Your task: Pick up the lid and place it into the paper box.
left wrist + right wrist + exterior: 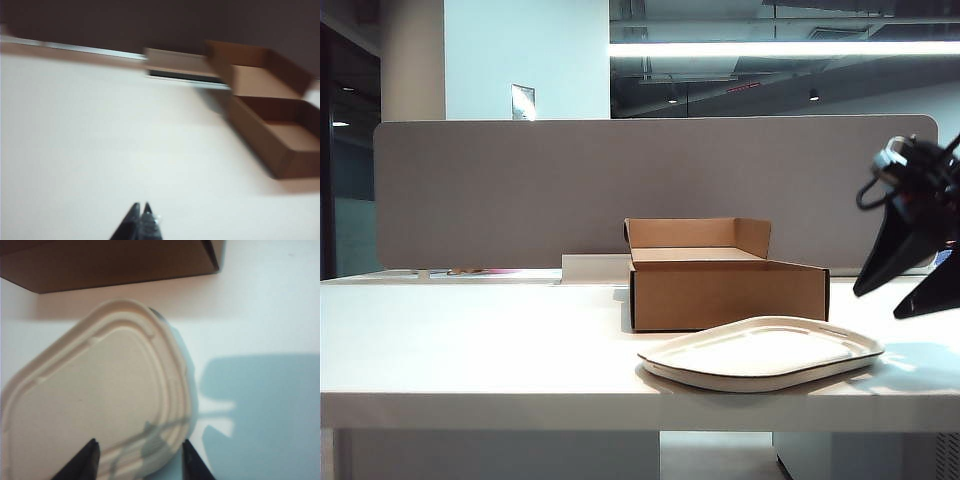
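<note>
White table [470, 350]: lid [760, 352] flat before box [728, 290]. Right tool [140, 460] open above its edge, may slip off the thin rim; left tool [141, 222] closed, moving.

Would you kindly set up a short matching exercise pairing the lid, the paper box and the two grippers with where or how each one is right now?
Things:
1. lid
2. paper box
3. left gripper
4. right gripper

States:
A. fingers together above bare table
B. standing empty, flap upright
C. fingers spread above the lid's edge
D. lying flat on the table in front of the box

Pairs: 1-D, 2-B, 3-A, 4-C
</note>
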Tool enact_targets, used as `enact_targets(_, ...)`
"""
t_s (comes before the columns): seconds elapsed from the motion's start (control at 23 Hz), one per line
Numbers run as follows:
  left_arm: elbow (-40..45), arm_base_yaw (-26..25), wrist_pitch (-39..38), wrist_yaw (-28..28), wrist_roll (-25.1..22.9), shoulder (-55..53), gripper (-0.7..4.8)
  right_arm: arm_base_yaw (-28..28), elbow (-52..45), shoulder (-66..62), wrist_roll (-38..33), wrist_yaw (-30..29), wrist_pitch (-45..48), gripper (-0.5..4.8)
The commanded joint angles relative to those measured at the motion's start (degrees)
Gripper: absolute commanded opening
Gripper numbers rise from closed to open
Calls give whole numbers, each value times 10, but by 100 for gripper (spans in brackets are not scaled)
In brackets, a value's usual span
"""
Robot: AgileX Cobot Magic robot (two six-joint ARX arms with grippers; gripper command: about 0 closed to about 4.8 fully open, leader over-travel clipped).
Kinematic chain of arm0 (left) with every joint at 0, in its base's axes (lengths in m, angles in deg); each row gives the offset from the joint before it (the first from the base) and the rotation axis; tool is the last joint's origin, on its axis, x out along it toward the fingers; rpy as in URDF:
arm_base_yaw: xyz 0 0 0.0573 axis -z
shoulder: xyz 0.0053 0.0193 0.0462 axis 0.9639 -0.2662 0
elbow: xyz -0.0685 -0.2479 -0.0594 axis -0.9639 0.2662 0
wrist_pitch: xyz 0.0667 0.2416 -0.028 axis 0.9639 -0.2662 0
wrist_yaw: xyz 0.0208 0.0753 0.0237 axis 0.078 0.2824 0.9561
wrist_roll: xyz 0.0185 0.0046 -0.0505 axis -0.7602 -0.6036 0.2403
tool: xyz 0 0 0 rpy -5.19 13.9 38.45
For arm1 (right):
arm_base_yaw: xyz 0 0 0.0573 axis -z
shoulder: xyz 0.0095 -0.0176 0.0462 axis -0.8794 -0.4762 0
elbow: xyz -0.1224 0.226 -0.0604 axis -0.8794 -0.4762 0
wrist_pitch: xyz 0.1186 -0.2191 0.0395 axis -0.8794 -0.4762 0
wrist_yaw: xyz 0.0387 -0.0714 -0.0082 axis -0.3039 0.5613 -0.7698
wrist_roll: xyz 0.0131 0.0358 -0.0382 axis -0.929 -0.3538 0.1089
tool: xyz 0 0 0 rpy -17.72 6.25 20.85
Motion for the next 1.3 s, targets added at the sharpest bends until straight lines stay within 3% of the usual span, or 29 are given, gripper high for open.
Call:
enact_targets(0.04, 8, 0, 3, 54, -5, 0, -3, 0, 2, -24, 19, -1, 26, 227)
enact_targets(0.61, 40, 0, 3, 61, -4, 0, -3, 0, 4, -94, 20, 10, 95, 225)
enact_targets(0.96, 50, 0, 8, 61, -4, 0, -3, 0, 5, -105, 20, 9, 101, 196)
enact_targets(1.0, 50, 0, 8, 61, -4, 0, -3, 0, 5, -105, 20, 9, 101, 182)
enact_targets(1.09, 50, 0, 8, 61, -4, 0, -3, 0, 5, -105, 20, 9, 101, 57)
enact_targets(1.22, 50, 0, 8, 61, -4, 0, -3, 0, 5, -105, 20, 10, 104, 36)
enact_targets(1.26, 50, 0, 8, 61, -4, 0, -3, 0, 5, -105, 20, 10, 105, -8)
enact_targets(1.3, 50, 0, 8, 61, -4, 0, -3, 0, 5, -105, 20, 9, 107, -8)
